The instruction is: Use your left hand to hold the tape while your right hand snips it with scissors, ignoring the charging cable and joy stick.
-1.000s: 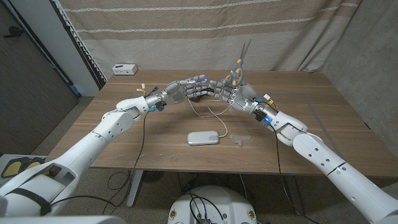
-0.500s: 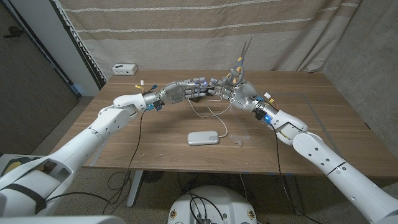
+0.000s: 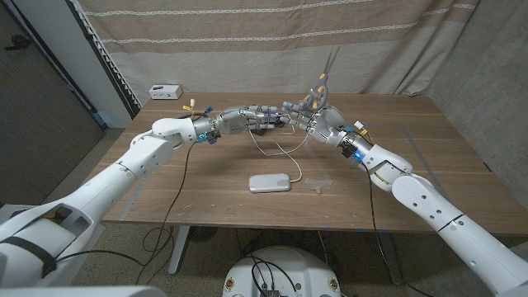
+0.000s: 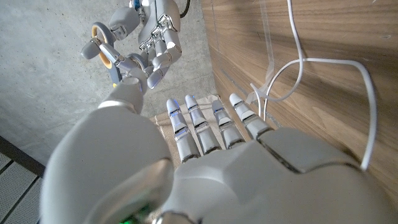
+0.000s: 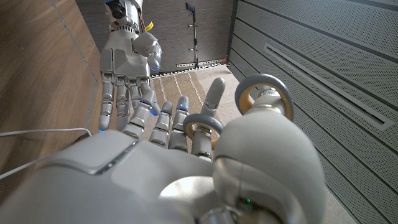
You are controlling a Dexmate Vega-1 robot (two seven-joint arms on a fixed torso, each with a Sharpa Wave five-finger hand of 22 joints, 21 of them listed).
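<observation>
Running this one remotely, and the tape is the annoying part. I'm making it out as a clear, thin strip (image 4: 268, 43) lying on the table (image 3: 206, 181), running lengthwise alongside one run of the charging cable (image 3: 276, 150). In the head view it's too see-through for me to say which way it's pointing.

I'm expecting it to be nearly weightless, floppy and sticky on one side, so it will curl and cling to whatever it touches. I'm thinking the way to take it is a pinch near one free end, pulled taut so a straight span is hanging free for the blades.

My left hand (image 3: 257, 118) is hovering above the table with its fingers (image 4: 211, 124) stretched out straight and side by side, thumb off to one side. It's not pinching any tape.

My right hand (image 3: 318, 122) is gripping the scissors (image 3: 322, 81), with fingers hooked through the handle loops. The two hands are nearly touching at the fingertips, mid-table. The scissors' long axis is standing close to upright, handles down in the hand and blades pointing up towards the curtain. I can't tell whether the blades are parted. I'm guessing they'll need tipping down across the tape.
</observation>
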